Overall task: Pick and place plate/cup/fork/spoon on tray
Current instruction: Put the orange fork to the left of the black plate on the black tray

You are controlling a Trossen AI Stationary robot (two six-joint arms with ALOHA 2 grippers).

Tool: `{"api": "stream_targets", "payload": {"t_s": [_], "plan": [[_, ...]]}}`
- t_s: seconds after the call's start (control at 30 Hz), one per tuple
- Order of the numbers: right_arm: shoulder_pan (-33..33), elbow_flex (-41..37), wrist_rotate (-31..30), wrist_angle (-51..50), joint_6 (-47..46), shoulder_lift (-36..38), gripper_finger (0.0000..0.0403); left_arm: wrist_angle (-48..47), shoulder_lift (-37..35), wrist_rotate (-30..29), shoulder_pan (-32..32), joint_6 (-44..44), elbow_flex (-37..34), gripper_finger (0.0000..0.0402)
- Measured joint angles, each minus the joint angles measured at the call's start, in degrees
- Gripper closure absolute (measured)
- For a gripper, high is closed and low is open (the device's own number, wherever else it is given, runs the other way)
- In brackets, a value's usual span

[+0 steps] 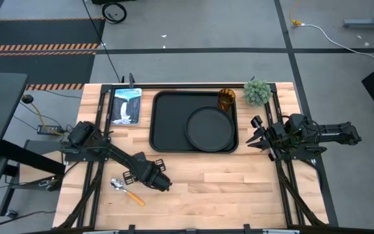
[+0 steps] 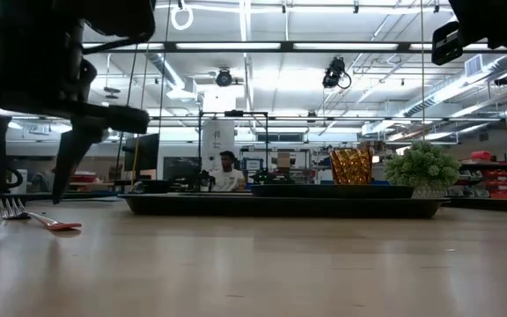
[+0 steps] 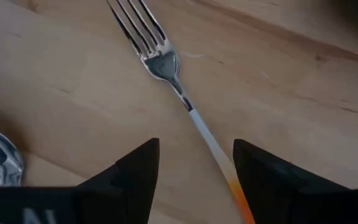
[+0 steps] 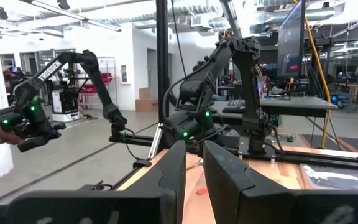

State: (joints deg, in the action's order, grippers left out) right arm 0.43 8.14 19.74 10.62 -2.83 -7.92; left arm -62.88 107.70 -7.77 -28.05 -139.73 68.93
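Note:
The fork (image 3: pixel 166 65) lies flat on the wooden table at the near left, and its thin handle (image 3: pixel 213 149) runs back between my left gripper's fingers. My left gripper (image 3: pixel 196 163) is open, pointing down, with a finger on each side of the handle, and it hides the fork in the high view (image 1: pixel 151 177). The spoon (image 1: pixel 126 190) lies on the table just left of it. The round black plate (image 1: pixel 209 128) and the amber cup (image 1: pixel 226 99) sit on the black tray (image 1: pixel 167 120). My right gripper (image 1: pixel 257 135) is slightly open and empty above the table's right side.
A small green plant (image 1: pixel 257 91) stands at the far right corner. A blue-white picture card (image 1: pixel 126 105) lies at the far left beside the tray. The left part of the tray is bare. Bare wood stretches along the table's near side between the arms.

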Motion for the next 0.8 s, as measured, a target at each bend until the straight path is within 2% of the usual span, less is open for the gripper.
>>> {"api": "stream_targets", "payload": {"t_s": [0.57, 0.8], "plan": [[0.0, 0.0, 2.0, 0.0, -0.2, 0.0, 0.0339, 2.5, 2.3, 0.5, 1.5, 0.6, -0.1, 0.0209], [0.0, 0.0, 2.9, 0.0, -0.2, 0.0, 0.0339, 10.5, 1.6, 0.1, 1.5, 1.1, -4.6, 0.021]]}}
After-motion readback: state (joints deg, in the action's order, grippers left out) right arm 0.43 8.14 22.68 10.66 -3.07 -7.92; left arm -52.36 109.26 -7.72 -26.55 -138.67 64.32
